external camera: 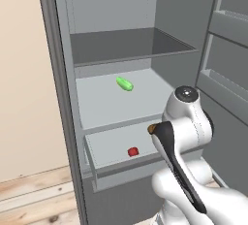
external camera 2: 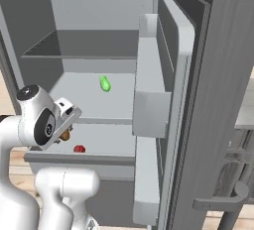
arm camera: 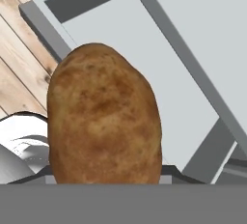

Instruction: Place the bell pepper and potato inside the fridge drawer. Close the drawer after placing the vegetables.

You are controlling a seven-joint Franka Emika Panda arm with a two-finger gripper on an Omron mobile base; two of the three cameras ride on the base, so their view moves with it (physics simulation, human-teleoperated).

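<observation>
My gripper (external camera 2: 66, 131) is shut on the brown potato (arm camera: 103, 117), which looms large in the hand view. It hangs over the right part of the pulled-out fridge drawer (external camera: 127, 171). A brown tip of the potato (external camera: 151, 129) peeks out past my white forearm. The small red bell pepper (external camera: 132, 152) lies on the drawer floor near the middle. It also shows a little right of the held potato (external camera 2: 64, 135), as the red bell pepper (external camera 2: 79, 148). The drawer's grey front (external camera 2: 74, 158) stands open toward me.
An elongated green vegetable (external camera: 124, 84) lies on the fridge shelf above the drawer. The open fridge door (external camera 2: 166, 100) with its bins stands close on the right. Wooden floor (external camera: 34, 195) lies at the lower left, and the fridge's side wall (external camera: 60, 98) bounds the left.
</observation>
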